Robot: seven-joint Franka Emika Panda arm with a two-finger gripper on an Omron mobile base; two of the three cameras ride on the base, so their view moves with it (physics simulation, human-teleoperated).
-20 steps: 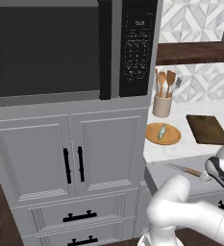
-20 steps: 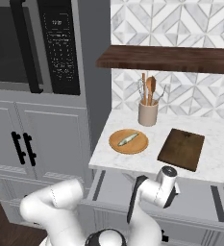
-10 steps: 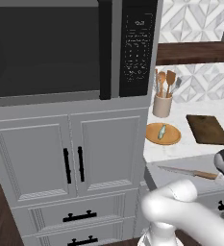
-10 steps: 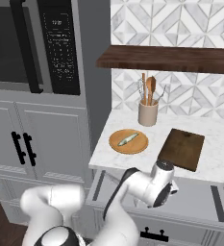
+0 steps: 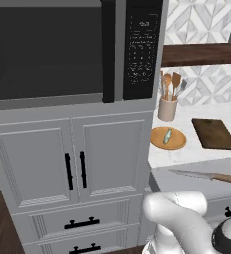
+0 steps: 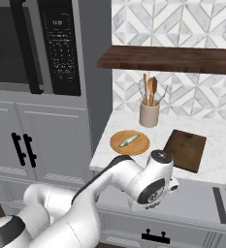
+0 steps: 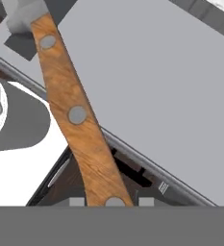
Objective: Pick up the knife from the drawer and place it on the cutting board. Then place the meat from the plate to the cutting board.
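Knife [image 5: 201,174], long and slim with silver-grey blade and brown riveted wooden handle, sits clamped by the handle between my closed fingers, level above the wide light-grey drawer [image 5: 186,184], so I can carry it up to the dark brown rectangular wooden cutting board [image 5: 213,133].

The knife [image 5: 201,174] runs off the right edge of the left base view at its handle end, its blade leaves the hand view's top edge, and the cutting board's [image 6: 185,149] near corner hides behind the arm's white wrist.
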